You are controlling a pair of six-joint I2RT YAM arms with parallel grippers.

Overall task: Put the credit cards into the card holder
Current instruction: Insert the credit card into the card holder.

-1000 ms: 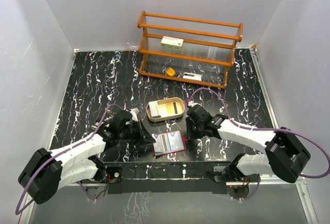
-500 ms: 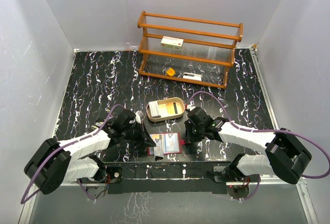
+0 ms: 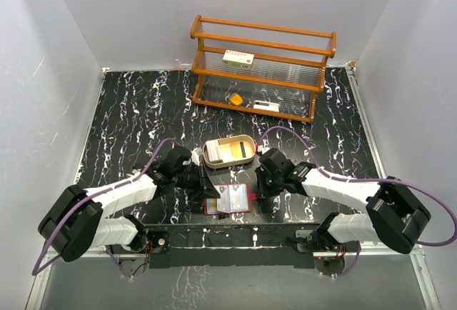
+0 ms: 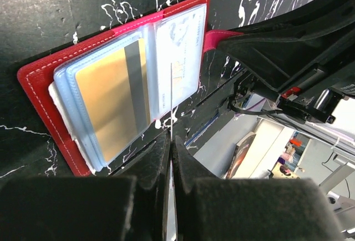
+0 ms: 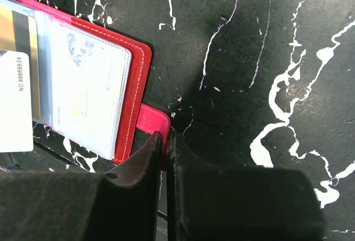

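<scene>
The dark red card holder (image 3: 239,198) lies open near the table's front edge, its clear pockets up. A gold card (image 4: 108,108) sits in a left pocket. My left gripper (image 4: 171,141) is shut on a thin white card (image 4: 171,99), seen edge-on and held upright over the holder's middle. The same card shows in the right wrist view (image 5: 14,105). My right gripper (image 5: 165,138) is shut on the holder's red strap tab (image 5: 152,120) at its right edge. More credit cards (image 3: 232,153) lie in the tan tray.
The tan oval tray (image 3: 248,141) sits just behind the holder, between the two arms. A wooden rack (image 3: 260,42) stands at the back with a white box (image 3: 238,58), an orange wedge (image 3: 235,98) and a small white piece (image 3: 265,104).
My left gripper has kept the card over the open holder. The holder has shifted slightly left and settled flatter. My right gripper has stayed at the holder's right edge.
</scene>
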